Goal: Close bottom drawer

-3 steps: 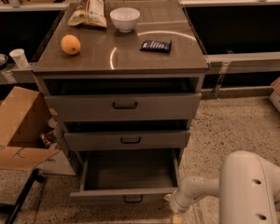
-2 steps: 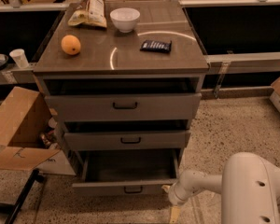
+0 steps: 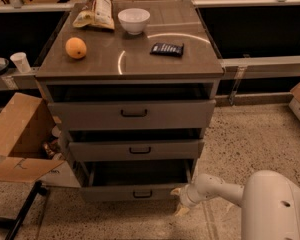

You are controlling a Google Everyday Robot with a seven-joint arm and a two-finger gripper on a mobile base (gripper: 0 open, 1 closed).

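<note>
The bottom drawer (image 3: 135, 192) is the lowest of three grey-brown drawers in the cabinet. It stands partly open, its flat front with a small black handle (image 3: 142, 194) a short way out from the cabinet. My gripper (image 3: 179, 200) is at the end of the white arm, low at the drawer front's right end, touching or almost touching it. One pale fingertip (image 3: 176, 191) points at the drawer front and the other points down toward the floor.
The middle drawer (image 3: 137, 150) and top drawer (image 3: 132, 114) also stand a little open. On the cabinet top lie an orange (image 3: 76, 48), a white bowl (image 3: 134, 20), a snack bag (image 3: 96, 6) and a dark bar (image 3: 167, 49). An open cardboard box (image 3: 20, 139) stands left.
The bottom drawer has slid inward, from well open to only slightly open. My gripper has moved with its front toward the cabinet.
</note>
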